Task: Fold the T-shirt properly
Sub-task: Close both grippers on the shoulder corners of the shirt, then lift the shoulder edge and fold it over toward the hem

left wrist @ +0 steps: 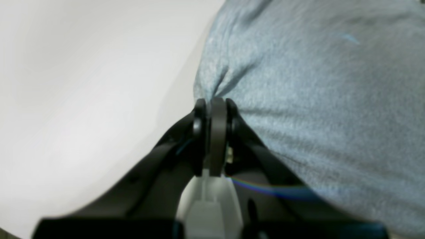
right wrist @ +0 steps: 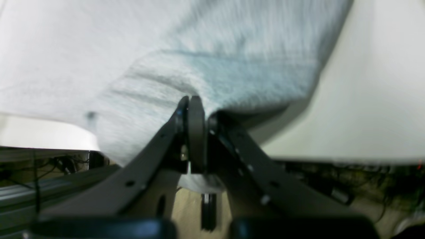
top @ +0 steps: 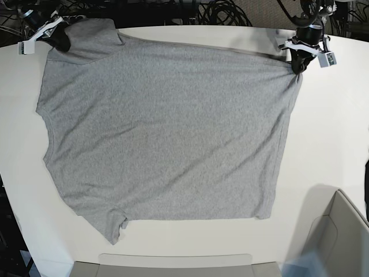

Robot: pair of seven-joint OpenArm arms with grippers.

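Note:
The grey T-shirt (top: 167, 133) lies spread out, plain side up, on the white table (top: 328, 133), with its far edge held up by both grippers. In the base view my left gripper (top: 297, 64) is at the shirt's far right corner. The left wrist view shows its fingers pressed together on the T-shirt (left wrist: 315, 99) edge, with cloth puckering into the left gripper (left wrist: 214, 101). My right gripper (top: 59, 39) is at the far left corner. In the right wrist view the right gripper (right wrist: 196, 101) is shut on a fold of the T-shirt (right wrist: 215, 63) near the table's edge.
A grey bin (top: 340, 231) stands at the near right corner, and a flat grey tray (top: 173, 265) lies along the near edge. Black cables (top: 219, 11) run behind the table's far edge. Both arms sit close to that far edge.

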